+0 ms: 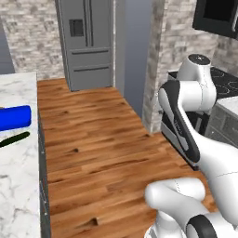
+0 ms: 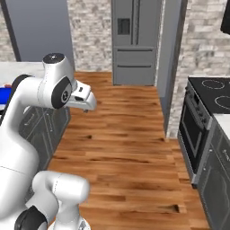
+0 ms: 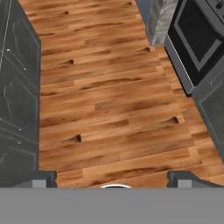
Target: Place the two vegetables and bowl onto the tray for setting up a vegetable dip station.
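The blue tray (image 1: 15, 117) is seen near the marble counter's (image 1: 18, 186) right edge, the green vegetable (image 1: 14, 139) just beside it, off it. Nothing is judged placed yet. The gripper (image 3: 113, 177) is spread wide, empty, over wooden floor (image 3: 109, 87).

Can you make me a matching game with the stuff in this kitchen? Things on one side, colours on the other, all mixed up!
Things:
1. tray
2. cucumber
3. fridge
4. floor

Colours:
A. brown wood
B. bright blue
C. grey
D. dark green

Right pairs: 1-B, 2-D, 3-C, 4-A. The tray and the cucumber both lie on the white marble counter at the left of the left base view, the cucumber just in front of the tray.
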Controlling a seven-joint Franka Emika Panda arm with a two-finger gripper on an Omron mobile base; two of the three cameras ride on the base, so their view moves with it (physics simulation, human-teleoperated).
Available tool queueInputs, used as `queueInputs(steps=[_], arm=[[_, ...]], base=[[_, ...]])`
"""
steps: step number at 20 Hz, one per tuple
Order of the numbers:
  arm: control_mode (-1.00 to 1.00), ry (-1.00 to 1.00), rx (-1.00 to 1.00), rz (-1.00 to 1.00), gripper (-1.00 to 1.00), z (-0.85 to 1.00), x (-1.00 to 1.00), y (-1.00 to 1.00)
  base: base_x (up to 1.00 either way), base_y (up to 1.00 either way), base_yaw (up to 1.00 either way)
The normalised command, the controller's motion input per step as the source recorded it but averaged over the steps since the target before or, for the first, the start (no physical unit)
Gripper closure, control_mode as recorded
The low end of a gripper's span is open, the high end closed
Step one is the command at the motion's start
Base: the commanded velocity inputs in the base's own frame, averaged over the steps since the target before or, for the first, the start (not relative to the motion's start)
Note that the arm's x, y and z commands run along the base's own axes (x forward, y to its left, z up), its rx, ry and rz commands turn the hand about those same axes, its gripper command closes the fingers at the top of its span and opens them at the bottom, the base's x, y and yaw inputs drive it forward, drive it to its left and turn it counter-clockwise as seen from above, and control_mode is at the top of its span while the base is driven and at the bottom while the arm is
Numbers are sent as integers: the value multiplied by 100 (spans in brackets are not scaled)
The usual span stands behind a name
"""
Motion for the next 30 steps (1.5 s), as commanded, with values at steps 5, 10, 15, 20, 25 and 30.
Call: queueInputs(steps=[5, 10, 15, 20, 25, 30], arm=[[100, 0, 0, 0, -100, 0, 0, 0], [100, 0, 0, 0, -100, 0, 0, 0], [100, 0, 0, 0, -100, 0, 0, 0], [100, 0, 0, 0, -100, 0, 0, 0], [100, 0, 0, 0, -100, 0, 0, 0], [100, 0, 0, 0, -100, 0, 0, 0]], base=[[86, -30, 23], [85, -35, 22], [79, -42, 20], [75, -39, 23], [76, -28, 29], [43, -4, 43]])
